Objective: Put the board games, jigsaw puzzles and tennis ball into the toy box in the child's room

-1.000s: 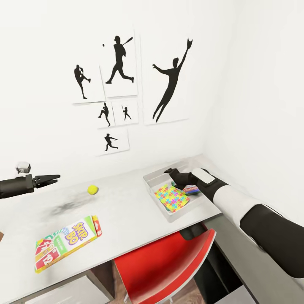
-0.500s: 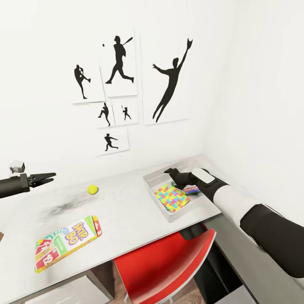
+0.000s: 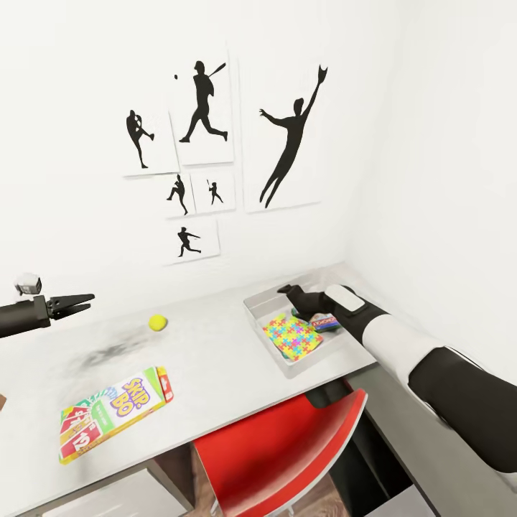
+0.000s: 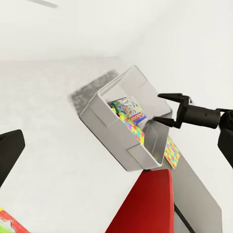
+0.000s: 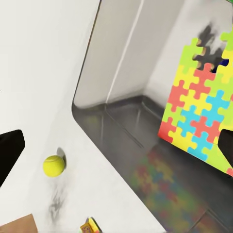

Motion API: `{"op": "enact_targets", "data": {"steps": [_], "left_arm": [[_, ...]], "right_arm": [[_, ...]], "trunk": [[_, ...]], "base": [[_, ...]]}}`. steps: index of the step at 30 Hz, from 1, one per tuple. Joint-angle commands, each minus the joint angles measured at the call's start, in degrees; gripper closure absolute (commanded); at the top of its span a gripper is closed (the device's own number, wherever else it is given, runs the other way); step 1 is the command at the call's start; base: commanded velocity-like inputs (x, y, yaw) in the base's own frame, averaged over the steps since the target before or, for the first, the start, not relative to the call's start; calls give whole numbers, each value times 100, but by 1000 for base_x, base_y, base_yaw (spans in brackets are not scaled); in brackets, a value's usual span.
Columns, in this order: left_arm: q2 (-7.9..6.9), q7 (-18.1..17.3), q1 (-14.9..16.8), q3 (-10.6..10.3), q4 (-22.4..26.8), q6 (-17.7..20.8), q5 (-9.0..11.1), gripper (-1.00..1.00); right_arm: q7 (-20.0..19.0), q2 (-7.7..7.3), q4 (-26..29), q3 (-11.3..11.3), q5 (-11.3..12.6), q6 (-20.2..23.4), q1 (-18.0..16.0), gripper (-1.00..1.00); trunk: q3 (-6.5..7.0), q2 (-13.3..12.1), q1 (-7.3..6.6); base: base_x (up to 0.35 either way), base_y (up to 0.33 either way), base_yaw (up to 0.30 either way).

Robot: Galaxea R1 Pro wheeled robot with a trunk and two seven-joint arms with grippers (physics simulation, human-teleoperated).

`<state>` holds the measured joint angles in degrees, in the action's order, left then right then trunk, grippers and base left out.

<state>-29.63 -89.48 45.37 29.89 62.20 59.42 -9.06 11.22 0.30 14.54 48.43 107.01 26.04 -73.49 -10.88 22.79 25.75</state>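
Note:
The toy box point(image 3: 260, 314) sits at the right end of the table point(image 3: 215, 352). Inside it lie a jigsaw puzzle point(image 3: 293, 336) and a small Monopoly board game point(image 3: 327, 323). My right gripper point(image 3: 286, 291) hangs open over the toy box's far side, holding nothing. The left wrist view shows that right gripper point(image 4: 165, 108) spread above the toy box point(image 4: 111, 133), where the pale green board game point(image 4: 124, 104) also lies. The tennis ball point(image 3: 158, 323) rests mid-table. The SKIP-BO board game point(image 3: 115, 413) lies near the front edge. My left gripper point(image 3: 87, 300) hovers open, left of the ball.
A red chair point(image 3: 287, 452) is tucked under the table in front of the toy box. Baseball silhouette posters point(image 3: 208, 143) hang on the white wall behind. A white wall closes off the right side. A lower dark grey unit point(image 3: 424, 474) runs beside my right arm.
My left gripper has drawn back to the left, away from the tennis ball. My right gripper has barely shifted over the toy box.

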Motion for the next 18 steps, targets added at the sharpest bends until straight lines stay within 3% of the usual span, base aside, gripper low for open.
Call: {"op": "enact_targets", "data": {"steps": [1, 9, 18], "left_arm": [[1, -52, 7, 8, 4, 58, -60, -100], [1, -52, 7, -15, 3, 58, -60, -100], [1, -52, 7, -18, 3, 58, -60, -100]], "right_arm": [[35, -2, 34, 17, 33, 6, -7, -100], [70, -11, 409, 17, 3, 11, -9, -100], [238, -190, 874, 8, -10, 163, -66, -100]], "trunk": [[-12, 12, 4], [-12, 12, 4], [-12, 12, 4]], "base": [[0, 0, 0], [0, 0, 0], [0, 0, 0]]}}
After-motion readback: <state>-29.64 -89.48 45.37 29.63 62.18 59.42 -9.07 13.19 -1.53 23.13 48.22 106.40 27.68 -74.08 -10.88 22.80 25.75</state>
